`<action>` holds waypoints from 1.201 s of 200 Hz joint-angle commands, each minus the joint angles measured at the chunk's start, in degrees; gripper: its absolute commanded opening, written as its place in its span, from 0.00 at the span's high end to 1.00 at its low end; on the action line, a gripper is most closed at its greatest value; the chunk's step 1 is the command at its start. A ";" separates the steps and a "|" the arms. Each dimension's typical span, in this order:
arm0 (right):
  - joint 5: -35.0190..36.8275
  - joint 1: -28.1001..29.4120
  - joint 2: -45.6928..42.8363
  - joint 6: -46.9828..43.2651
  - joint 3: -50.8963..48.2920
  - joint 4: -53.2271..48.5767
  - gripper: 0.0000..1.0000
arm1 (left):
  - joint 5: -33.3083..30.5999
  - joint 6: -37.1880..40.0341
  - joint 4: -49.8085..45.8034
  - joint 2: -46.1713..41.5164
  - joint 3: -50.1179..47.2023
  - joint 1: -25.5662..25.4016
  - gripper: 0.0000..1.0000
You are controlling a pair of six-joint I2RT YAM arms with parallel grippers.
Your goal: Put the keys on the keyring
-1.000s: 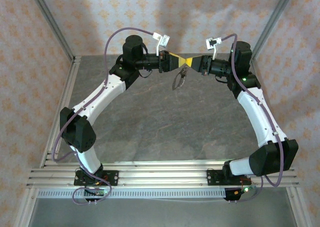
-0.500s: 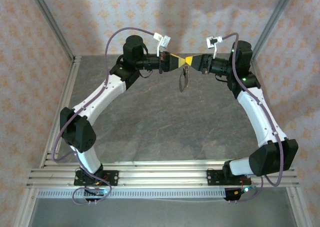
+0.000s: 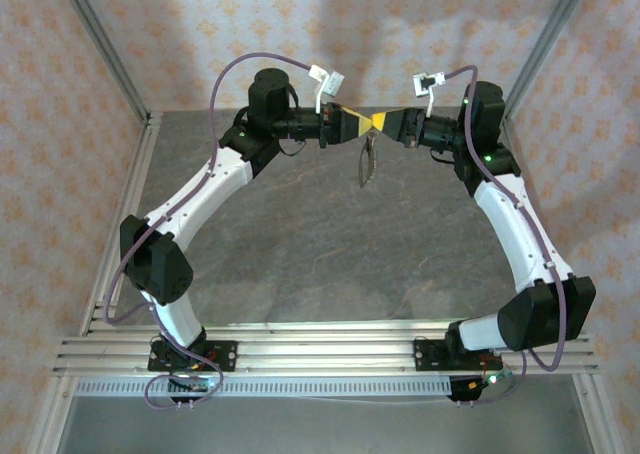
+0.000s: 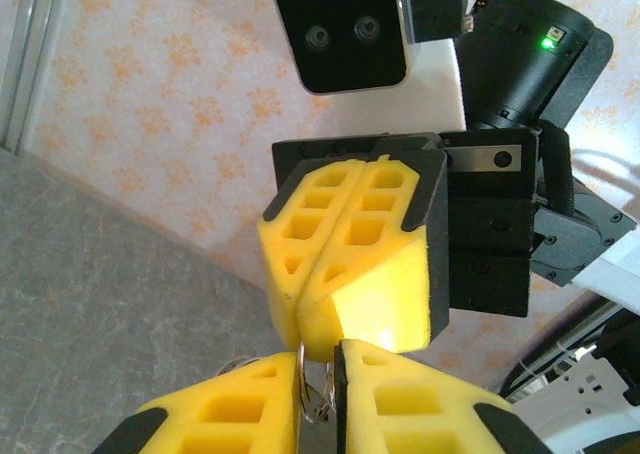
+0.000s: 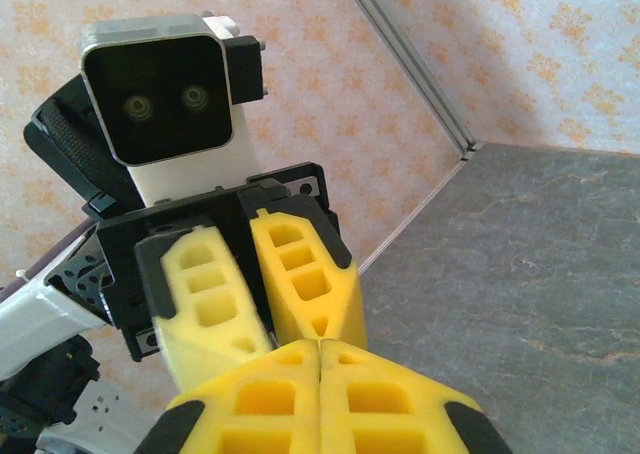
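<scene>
Both grippers meet tip to tip high above the back of the table. My left gripper (image 3: 367, 124) (image 4: 318, 356) has its yellow jaws drawn to a narrow gap, with thin silvery wire of the keyring (image 4: 312, 389) between them, not yet pinched. The rest of the keyring (image 3: 367, 164) hangs below as a slim loop. My right gripper (image 3: 383, 123) (image 5: 320, 342) is shut, seam tight, its tips (image 4: 305, 339) pressed against the top of the wire. I cannot make out the keys; whether the right jaws pinch anything is hidden.
The grey stone-patterned table (image 3: 330, 244) lies below the arms, walled by patterned panels and aluminium posts (image 3: 100, 44). Both arms arch inward from their bases on the front rail (image 3: 320, 349).
The hanging keyring has swung slightly right and now hangs straighter under the meeting fingertips. The left jaws have narrowed around the wire. The arms have barely moved.
</scene>
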 commanded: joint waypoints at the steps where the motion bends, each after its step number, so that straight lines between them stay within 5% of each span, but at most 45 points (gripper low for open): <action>1: 0.73 0.13 0.92 0.49 -0.23 3.57 1.00 | 3.69 2.68 -1.76 0.34 2.75 -2.68 0.80; 46: 0.99 0.07 1.09 1.01 -0.48 3.81 1.00 | 3.12 2.96 -2.15 1.03 2.88 -3.29 1.00; 101: 3.09 0.07 0.85 2.55 -0.75 4.65 1.00 | -2.90 1.02 0.76 0.62 1.13 -3.30 1.00; 122: 6.75 -0.38 -1.20 3.83 -2.26 5.87 0.79 | -6.14 -1.98 5.10 -0.09 -1.10 -2.61 1.00; 140: 9.54 -1.56 -3.77 6.34 -5.01 9.03 0.71 | -7.80 -4.53 9.27 -0.89 -3.13 -2.12 1.00; 240: 10.91 -2.34 -7.44 16.77 -17.09 23.45 0.71 | -8.53 -6.81 14.13 -2.02 -4.59 -2.06 1.00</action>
